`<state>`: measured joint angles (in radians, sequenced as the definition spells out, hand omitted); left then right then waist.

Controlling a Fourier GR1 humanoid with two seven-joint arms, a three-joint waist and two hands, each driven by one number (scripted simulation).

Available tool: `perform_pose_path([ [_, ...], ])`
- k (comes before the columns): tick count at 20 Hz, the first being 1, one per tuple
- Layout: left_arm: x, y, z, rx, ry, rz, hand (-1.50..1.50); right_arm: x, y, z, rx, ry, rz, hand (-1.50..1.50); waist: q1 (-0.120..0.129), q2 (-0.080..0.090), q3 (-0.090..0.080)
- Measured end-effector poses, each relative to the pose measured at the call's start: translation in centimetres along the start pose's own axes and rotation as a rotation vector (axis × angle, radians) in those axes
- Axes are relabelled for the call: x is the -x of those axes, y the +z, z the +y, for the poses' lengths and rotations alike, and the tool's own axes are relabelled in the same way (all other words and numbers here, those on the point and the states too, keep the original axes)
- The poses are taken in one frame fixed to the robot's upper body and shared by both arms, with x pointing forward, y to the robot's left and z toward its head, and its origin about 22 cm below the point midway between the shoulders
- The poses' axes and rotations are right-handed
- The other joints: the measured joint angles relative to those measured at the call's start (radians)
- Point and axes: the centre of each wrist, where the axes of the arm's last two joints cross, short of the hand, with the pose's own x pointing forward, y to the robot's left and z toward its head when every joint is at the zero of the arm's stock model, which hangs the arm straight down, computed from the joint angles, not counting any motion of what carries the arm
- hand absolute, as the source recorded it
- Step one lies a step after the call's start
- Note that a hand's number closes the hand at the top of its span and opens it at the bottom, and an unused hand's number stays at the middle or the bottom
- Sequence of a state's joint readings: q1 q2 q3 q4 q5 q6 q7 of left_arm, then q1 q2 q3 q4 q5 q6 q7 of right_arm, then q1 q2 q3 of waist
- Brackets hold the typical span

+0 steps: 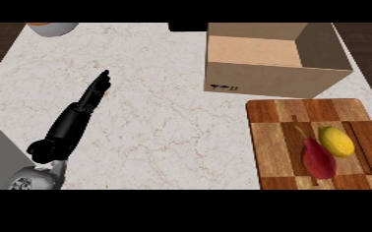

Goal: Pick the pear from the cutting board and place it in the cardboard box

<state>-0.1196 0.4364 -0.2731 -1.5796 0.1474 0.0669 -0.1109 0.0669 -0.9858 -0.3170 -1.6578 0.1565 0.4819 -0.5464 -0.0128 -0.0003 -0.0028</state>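
Note:
A yellow oval fruit (336,141) lies on the right part of the checkered wooden cutting board (280,142) at the lower right. Touching its left side is a dark red, pointed fruit or vegetable (318,158). The open cardboard box (274,76) stands just behind the board, its inside bare. My left hand (76,115) lies at the left of the counter, fingers straight and pointing away toward the far side, holding nothing, well apart from the board and box. My right hand does not show.
A white bowl (52,28) with something orange inside sits at the far left corner of the marble counter (160,118). A dark object (187,26) stands at the back edge, left of the box.

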Motion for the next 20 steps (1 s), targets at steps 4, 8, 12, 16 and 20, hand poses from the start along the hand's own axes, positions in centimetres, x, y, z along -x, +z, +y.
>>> perform_pose_path([
  [4,-0.2,-0.2,0.1,0.009,0.000,-0.006,0.00,-2.2,-1.3,0.3,-0.164,0.110,0.031,-1.50,0.004,0.000,-0.003],
  [8,-0.2,-0.4,0.2,0.005,-0.012,-0.013,0.00,-5.2,-2.5,1.5,-0.264,0.210,0.065,-1.50,0.001,-0.003,-0.001],
  [12,-0.5,-0.6,0.4,0.006,-0.008,-0.012,0.00,-7.8,-3.1,3.2,-0.331,0.278,0.116,-1.50,0.001,-0.003,-0.002],
  [16,-0.6,-0.8,0.5,0.008,0.002,-0.015,0.00,-9.5,-3.3,5.0,-0.381,0.304,0.182,-1.50,0.005,-0.003,-0.001],
  [20,-0.7,-1.1,0.6,0.012,-0.011,-0.020,0.00,-10.6,-3.4,7.2,-0.410,0.304,0.226,-1.50,0.008,-0.002,0.000],
])
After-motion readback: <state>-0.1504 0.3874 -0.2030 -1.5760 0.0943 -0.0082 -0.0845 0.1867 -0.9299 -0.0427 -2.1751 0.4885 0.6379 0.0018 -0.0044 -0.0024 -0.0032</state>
